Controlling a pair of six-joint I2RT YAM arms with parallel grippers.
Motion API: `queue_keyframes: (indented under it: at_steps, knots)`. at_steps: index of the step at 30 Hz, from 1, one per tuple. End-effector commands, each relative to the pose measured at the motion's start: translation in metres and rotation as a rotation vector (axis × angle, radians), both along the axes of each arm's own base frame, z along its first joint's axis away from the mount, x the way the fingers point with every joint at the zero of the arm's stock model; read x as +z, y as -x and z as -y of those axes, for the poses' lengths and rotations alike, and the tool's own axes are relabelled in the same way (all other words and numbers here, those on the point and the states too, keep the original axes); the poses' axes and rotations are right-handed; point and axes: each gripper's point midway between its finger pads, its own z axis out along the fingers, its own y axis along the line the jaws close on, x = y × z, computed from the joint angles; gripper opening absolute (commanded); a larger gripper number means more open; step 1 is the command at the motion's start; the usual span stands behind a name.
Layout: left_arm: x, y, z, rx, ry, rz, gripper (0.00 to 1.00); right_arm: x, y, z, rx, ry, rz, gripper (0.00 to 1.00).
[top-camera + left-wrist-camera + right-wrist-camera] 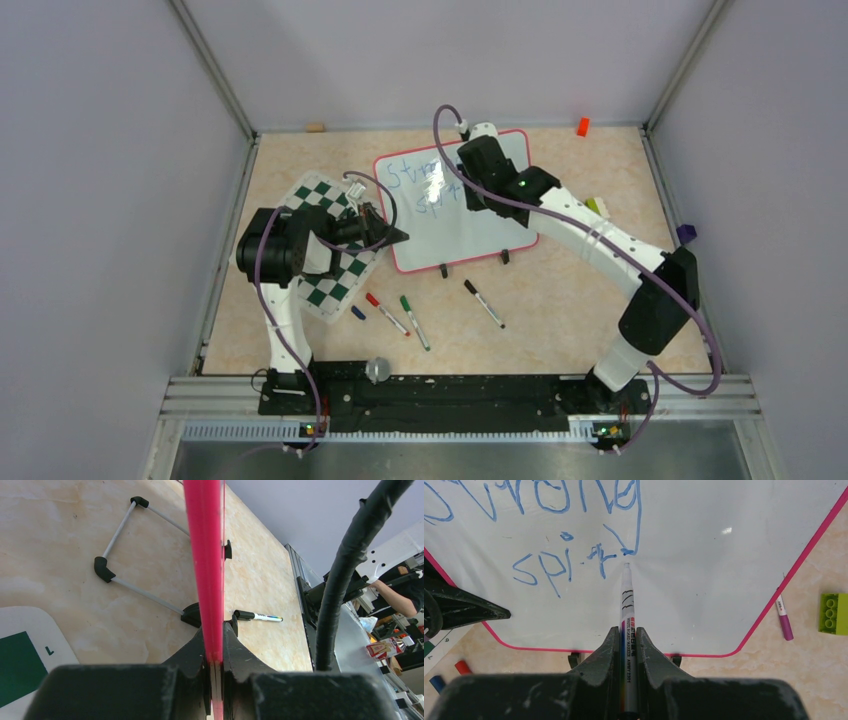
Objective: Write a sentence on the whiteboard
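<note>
The whiteboard (480,215), white with a red-pink frame, stands tilted on the table's middle. Blue writing (425,180) on it reads "Strong" and below it "spir", the last letter part-made; it also shows in the right wrist view (559,565). My left gripper (392,236) is shut on the board's left edge, seen as a pink frame (204,570) between the jaws. My right gripper (462,178) is shut on a white marker (626,610), its tip touching the board just under the last blue stroke.
A green-and-white chessboard mat (335,255) lies under the left arm. Red, green and black markers (400,312) and a blue cap lie in front of the board. A purple marker (784,620) and a green brick (834,613) lie right of it. The board's wire stand (125,545) rests behind.
</note>
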Motion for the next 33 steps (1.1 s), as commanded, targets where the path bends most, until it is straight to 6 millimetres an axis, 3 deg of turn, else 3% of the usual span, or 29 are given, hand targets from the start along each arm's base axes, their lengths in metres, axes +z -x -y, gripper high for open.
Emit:
queue_keyframes:
  at_steps: [1,14,24,33]
  knots:
    - [0.015,-0.021,-0.013,0.104,-0.001,0.181,0.00,0.008,-0.012,-0.003,-0.021,-0.023,0.027,0.00]
    - [0.015,-0.020,-0.013,0.102,-0.002,0.184,0.00,0.006,-0.018,-0.006,-0.016,-0.009,0.031,0.00]
    - [0.015,-0.020,-0.013,0.103,-0.001,0.183,0.00,-0.021,0.002,0.005,-0.022,0.011,-0.049,0.00]
    - [0.016,-0.020,-0.013,0.103,-0.001,0.184,0.00,-0.021,0.005,0.007,-0.030,0.000,-0.052,0.00]
